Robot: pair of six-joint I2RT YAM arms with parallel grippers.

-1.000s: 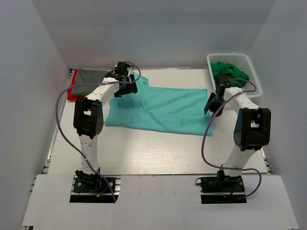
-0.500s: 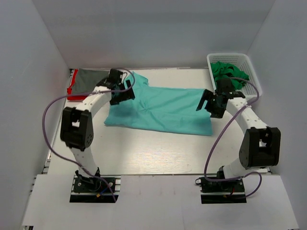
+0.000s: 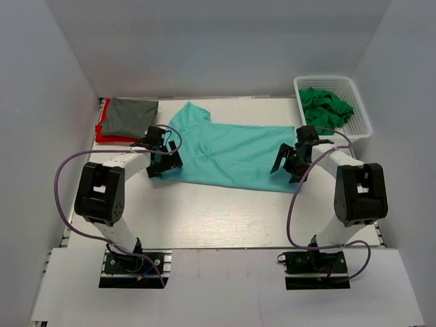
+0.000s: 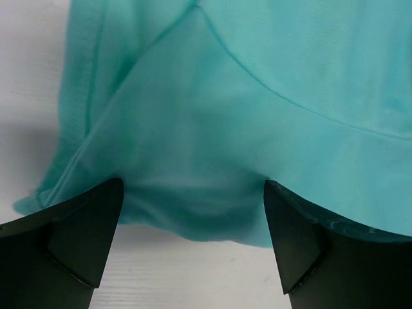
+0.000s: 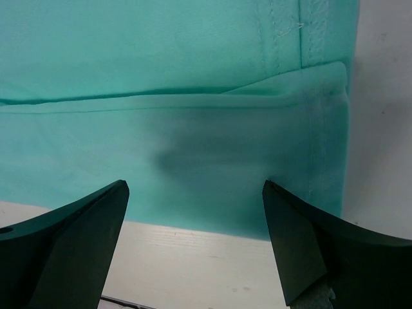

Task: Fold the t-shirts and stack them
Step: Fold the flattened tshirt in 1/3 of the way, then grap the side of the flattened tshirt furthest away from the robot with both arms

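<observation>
Low over teal t-shirt (image 3: pixel 231 153); left hand (image 3: pixel 165 161), right hand (image 3: pixel 285 165) both agape

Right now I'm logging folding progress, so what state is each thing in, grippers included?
Teal shirt, spread on the table, one layer folded over.
Grey shirt, folded, lying on the red shirt.
Red shirt, mostly covered, only its edge showing.
Green shirts, crumpled in the basket.
Basket, upright.
Left gripper, open, at the teal shirt's left end.
Right gripper, open, at its right end.
</observation>
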